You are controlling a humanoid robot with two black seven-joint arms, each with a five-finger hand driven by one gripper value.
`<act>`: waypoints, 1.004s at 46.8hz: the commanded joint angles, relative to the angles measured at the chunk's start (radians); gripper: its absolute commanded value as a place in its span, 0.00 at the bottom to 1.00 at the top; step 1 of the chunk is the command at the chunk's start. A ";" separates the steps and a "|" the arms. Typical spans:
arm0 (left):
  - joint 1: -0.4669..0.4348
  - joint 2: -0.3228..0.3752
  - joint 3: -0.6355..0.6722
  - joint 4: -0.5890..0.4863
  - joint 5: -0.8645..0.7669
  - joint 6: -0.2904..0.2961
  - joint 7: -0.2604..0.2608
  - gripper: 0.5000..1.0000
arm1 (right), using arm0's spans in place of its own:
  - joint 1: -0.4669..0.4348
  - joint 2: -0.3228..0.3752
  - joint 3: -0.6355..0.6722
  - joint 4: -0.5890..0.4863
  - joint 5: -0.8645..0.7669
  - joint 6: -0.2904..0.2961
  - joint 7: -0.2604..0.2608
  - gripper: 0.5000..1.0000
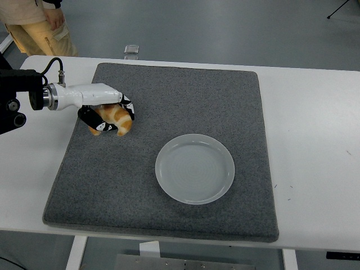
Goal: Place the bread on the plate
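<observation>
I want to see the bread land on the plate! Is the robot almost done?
About halfway. Done: the left hand has closed its fingers around the bread. Happening now: it holds the bread above the grey mat. Left to do: carry it over to the plate, which has nothing on it, and let go.

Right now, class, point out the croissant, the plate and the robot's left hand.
croissant (119, 120), head view, its golden crust.
plate (194, 168), head view, its bare centre.
left hand (104, 115), head view, middle of the hand gripping the croissant.
</observation>
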 commanded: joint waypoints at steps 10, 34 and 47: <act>-0.115 0.036 -0.096 -0.020 -0.019 -0.042 -0.003 0.00 | 0.001 0.000 0.000 0.000 0.000 0.000 0.000 0.91; -0.163 -0.024 -0.286 -0.129 -0.102 -0.133 -0.019 0.00 | 0.001 0.000 0.000 0.000 0.000 0.000 0.000 0.90; -0.161 -0.177 -0.293 -0.130 -0.106 -0.165 -0.025 0.00 | 0.001 0.000 0.000 0.000 0.000 0.000 0.000 0.90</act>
